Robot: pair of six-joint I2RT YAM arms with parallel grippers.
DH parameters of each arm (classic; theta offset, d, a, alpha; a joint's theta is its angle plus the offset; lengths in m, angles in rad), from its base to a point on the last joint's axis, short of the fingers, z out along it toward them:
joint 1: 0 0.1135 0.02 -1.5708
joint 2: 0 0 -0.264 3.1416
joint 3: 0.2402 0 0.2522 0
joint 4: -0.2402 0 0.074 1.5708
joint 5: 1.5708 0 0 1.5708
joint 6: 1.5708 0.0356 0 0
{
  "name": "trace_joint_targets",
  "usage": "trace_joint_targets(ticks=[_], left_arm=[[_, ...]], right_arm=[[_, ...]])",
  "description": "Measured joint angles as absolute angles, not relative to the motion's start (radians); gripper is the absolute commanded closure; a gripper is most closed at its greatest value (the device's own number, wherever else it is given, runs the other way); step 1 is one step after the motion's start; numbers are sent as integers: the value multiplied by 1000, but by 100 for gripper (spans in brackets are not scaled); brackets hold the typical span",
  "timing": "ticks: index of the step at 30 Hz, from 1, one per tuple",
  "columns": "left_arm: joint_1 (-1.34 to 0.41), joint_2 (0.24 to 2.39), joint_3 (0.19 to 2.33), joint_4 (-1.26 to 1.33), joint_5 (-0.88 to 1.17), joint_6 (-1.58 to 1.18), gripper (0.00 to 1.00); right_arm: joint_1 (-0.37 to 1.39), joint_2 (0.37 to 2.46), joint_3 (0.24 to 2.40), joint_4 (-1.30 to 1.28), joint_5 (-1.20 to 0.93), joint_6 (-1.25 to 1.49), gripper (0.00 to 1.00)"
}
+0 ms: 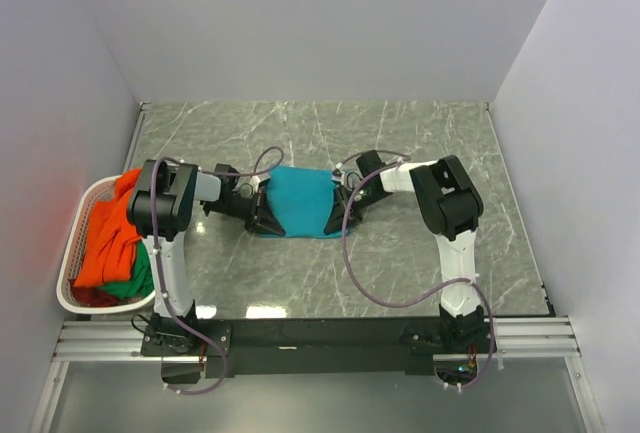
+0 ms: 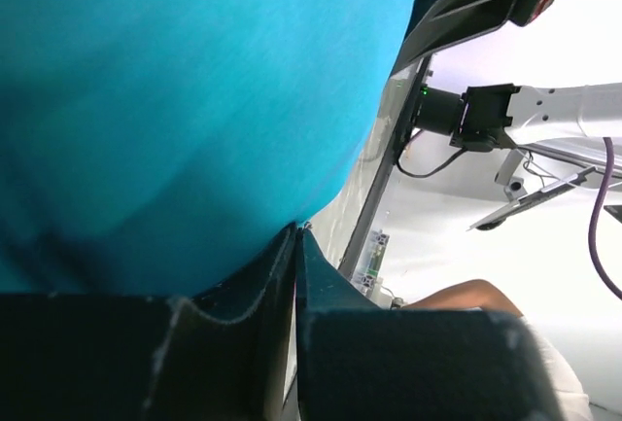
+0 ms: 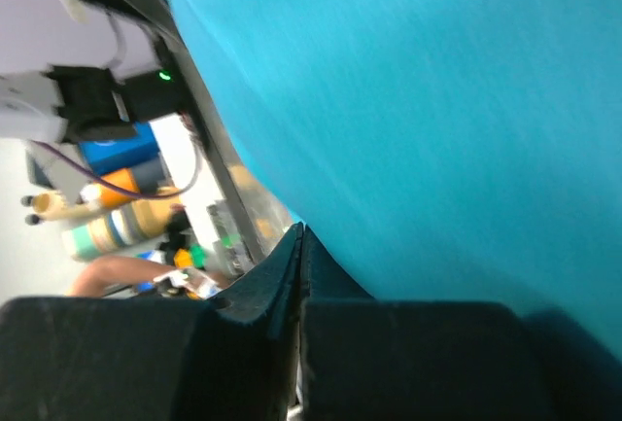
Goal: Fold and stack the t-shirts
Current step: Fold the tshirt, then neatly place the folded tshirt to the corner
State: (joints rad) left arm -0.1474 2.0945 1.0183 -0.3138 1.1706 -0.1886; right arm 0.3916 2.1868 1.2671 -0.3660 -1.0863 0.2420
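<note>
Top external view: the teal t-shirt (image 1: 298,203) spans the gap between the two sets of jaws. The left gripper (image 1: 262,218) and right gripper (image 1: 338,211) are each clamped on an opposite edge. My worry is that such shallow fingertip pinches may slip, dropping one side and skewing the fold.
</note>
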Motion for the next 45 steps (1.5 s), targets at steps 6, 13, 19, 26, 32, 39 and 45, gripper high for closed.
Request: trace_joint_targets(ticks=[6, 13, 19, 26, 32, 39, 45], left_arm=[[-128, 2063, 1015, -404, 1132, -115, 86], [-115, 1956, 1041, -550, 1113, 39, 79], [-115, 1927, 1227, -471, 1109, -35, 75], [-138, 2067, 1342, -99, 1018, -395, 75], [-137, 2246, 1387, 46, 943, -570, 76], [-94, 2272, 1448, 6, 893, -559, 70], [-59, 2245, 1531, -138, 796, -413, 49]], right_arm=[[376, 2093, 1266, -587, -958, 27, 100], [364, 2043, 1338, -805, -852, -181, 98], [340, 2045, 1526, -774, -899, -126, 95], [332, 2173, 1650, -522, -944, 111, 95], [312, 2342, 1705, -388, -915, 246, 95], [283, 2375, 1734, -374, -902, 273, 84], [262, 2324, 1732, -397, -904, 282, 29]])
